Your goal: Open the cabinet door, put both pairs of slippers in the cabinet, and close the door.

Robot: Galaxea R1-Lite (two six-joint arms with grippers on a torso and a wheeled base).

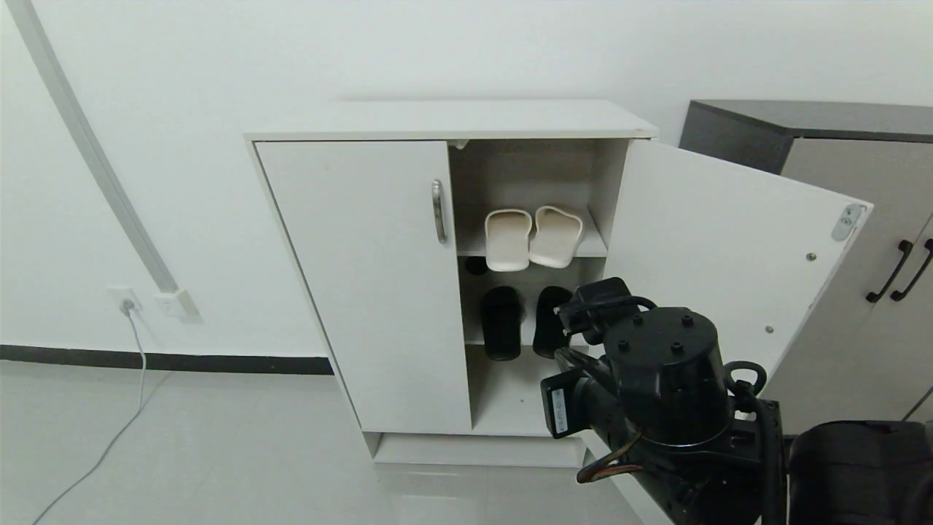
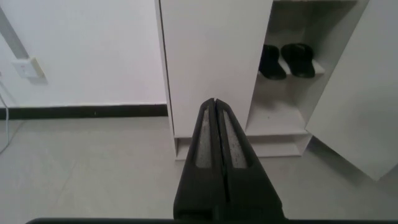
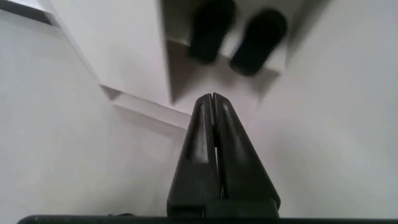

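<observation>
Head view: rounded cream slippers [image 1: 508,240]; boxy cabinet [image 1: 452,117].

The head camera looks forward and down from above at the white cabinet [image 1: 350,277], far enough back to take in its whole front and the floor [image 1: 182,452] before it. The left wrist camera sits low and farther out, sighting along the left gripper [image 2: 214,102] toward the cabinet's foot. The right wrist camera hangs near the open side, tilted steeply down past the right gripper [image 3: 212,98]. All three views share the black slippers [image 1: 521,321].
</observation>
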